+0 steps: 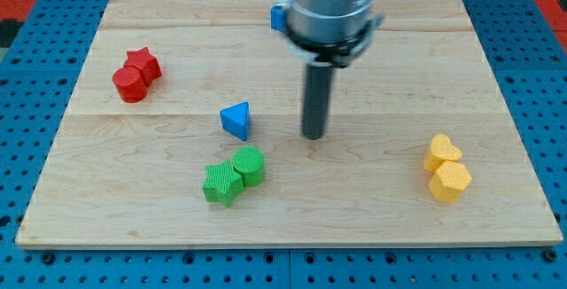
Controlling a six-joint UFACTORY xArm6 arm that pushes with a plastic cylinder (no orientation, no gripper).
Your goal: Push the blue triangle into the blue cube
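Wooden board [372,209] lies flat on a blue pegboard surface [27,76]. My tip [314,136] sits on the board near its middle, just right of the blue triangle [236,120], with a clear gap between them; no contact. The rod carries no pincer, so there is no open or closed state to record.

The blue cube [278,17] is at the far edge of the board, mostly hidden behind the arm's grey housing [330,5]; only a small blue corner shows. It is well apart from the blue triangle.

Other blocks:
- red star [143,63] touching red cylinder [129,85], far left.
- green star [221,183] touching green cylinder [250,165], near side, just below the blue triangle.
- yellow heart [441,152] touching yellow hexagon [450,182], near right.
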